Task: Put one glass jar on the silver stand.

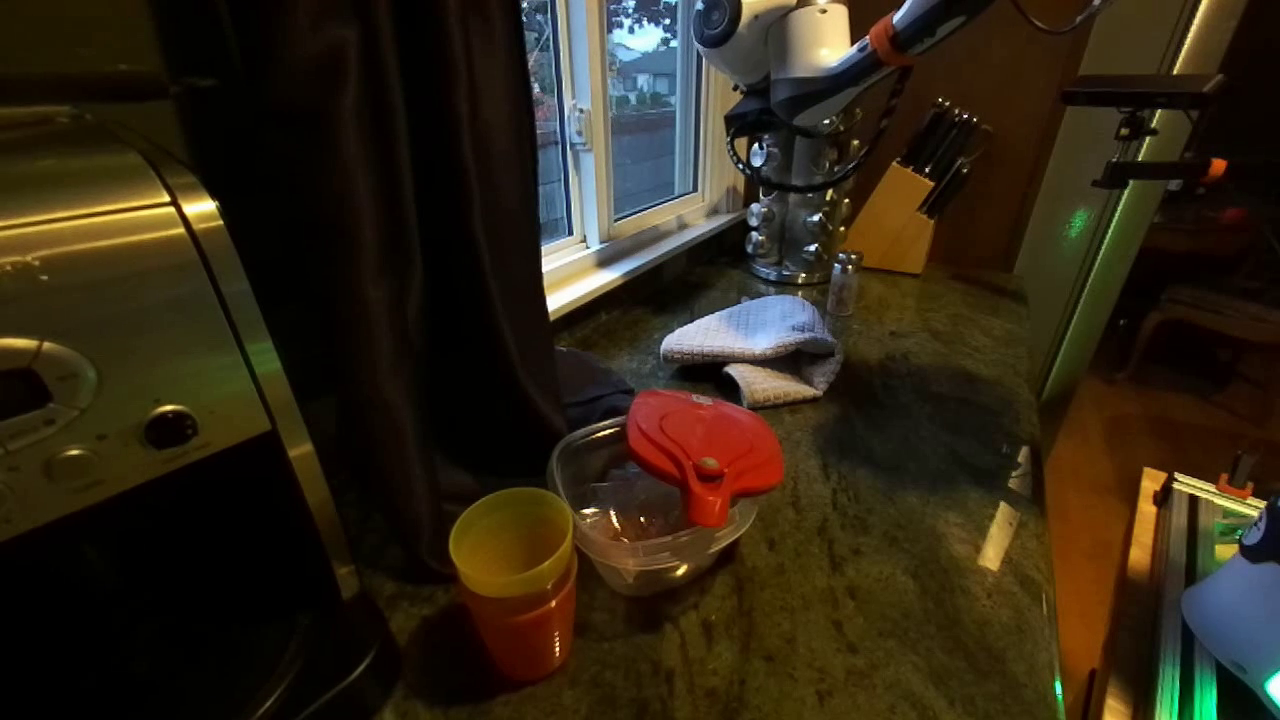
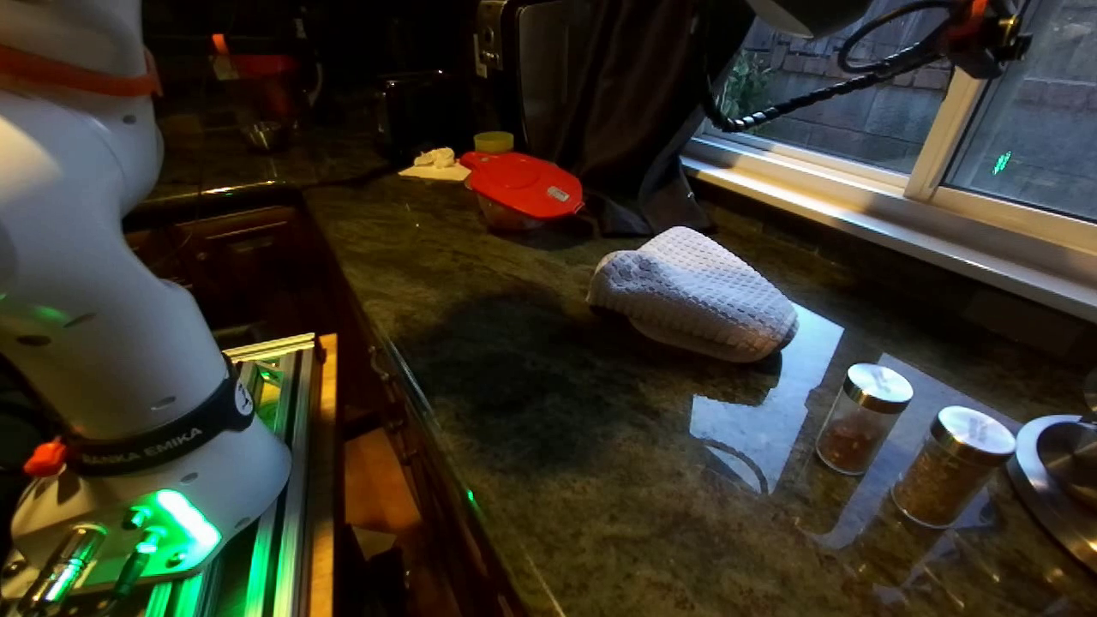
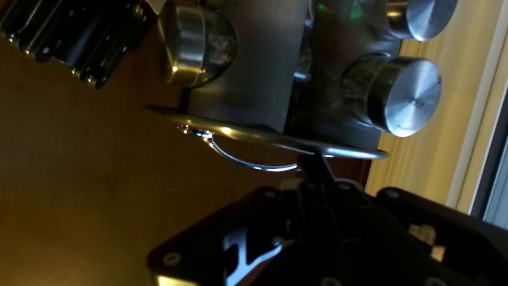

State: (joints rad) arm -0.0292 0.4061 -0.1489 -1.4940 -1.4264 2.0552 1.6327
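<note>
In an exterior view the edge crops the silver stand [image 2: 1035,488]; we cannot read a jar lid [image 3: 413,99] in the wrist view.

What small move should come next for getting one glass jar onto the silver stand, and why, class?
Probably ease the end effector back from the silver stand: it looks shut and empty, its tips overlap the stand's rim in the wrist view, and a glass jar and a second jar stand ungrasped on the counter.

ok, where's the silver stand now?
In an exterior view, the silver stand is right of centre in the upper half, between the window and the knife block, beyond the towel.
</note>
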